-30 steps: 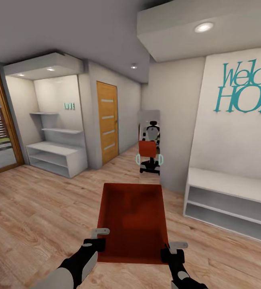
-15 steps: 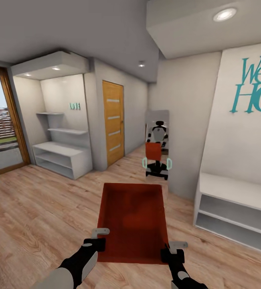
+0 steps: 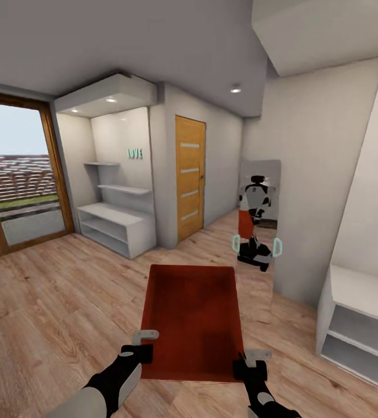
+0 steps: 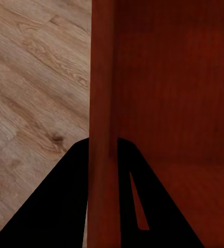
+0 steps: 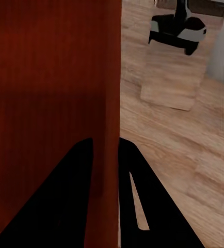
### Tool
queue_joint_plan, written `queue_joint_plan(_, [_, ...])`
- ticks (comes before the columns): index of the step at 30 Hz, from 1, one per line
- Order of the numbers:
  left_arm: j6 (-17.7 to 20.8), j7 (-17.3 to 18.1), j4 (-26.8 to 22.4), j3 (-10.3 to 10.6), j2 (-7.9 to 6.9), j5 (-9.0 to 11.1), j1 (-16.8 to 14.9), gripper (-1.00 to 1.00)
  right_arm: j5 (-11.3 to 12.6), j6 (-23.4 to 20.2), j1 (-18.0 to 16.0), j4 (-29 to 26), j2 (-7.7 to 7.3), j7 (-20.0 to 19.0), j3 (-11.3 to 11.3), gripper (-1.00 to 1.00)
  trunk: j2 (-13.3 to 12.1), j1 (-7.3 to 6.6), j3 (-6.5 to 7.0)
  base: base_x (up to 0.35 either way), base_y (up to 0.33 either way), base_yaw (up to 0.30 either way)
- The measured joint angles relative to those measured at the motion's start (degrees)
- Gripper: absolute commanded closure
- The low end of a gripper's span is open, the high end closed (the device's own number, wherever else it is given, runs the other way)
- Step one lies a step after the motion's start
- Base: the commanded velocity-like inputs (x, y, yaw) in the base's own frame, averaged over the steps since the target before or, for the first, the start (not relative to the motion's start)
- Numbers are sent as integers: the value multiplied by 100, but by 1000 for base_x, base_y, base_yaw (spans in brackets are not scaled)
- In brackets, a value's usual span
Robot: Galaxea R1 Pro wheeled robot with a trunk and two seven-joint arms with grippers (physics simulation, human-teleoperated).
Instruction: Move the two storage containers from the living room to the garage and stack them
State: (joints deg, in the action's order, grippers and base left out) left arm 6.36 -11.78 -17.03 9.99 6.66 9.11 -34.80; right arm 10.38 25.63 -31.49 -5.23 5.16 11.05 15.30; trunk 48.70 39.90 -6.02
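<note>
Container, thin-walled and likely light but flexible, hangs pinched at its near side walls by left end effector and right end effector.

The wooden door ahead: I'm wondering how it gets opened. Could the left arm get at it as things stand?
Probably not. The left pincer is shut on the storage container, as is the right pincer, and the wooden door stands well across the plank floor.

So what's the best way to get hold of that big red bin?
By its thin side walls, as here: the left gripper and right gripper each pinch a wall near the storage container's close end, one finger inside, one outside. It is wide and open-topped with no visible handles, so coming from both long sides probably keeps it level.
</note>
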Motion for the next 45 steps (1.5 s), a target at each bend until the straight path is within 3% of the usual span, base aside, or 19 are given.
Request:
queue_joint_plan(12, [-1,1,1,-1,1,0,-1,100,-5,-1,0,-2,0,1,-4,100,0,0,0,322,0,240])
queue_joint_plan(45, [-3,2,1,-1,1,-2,-1,100,-35,2,1,-2,0,7,-24,100,0,0,0,322,0,5])
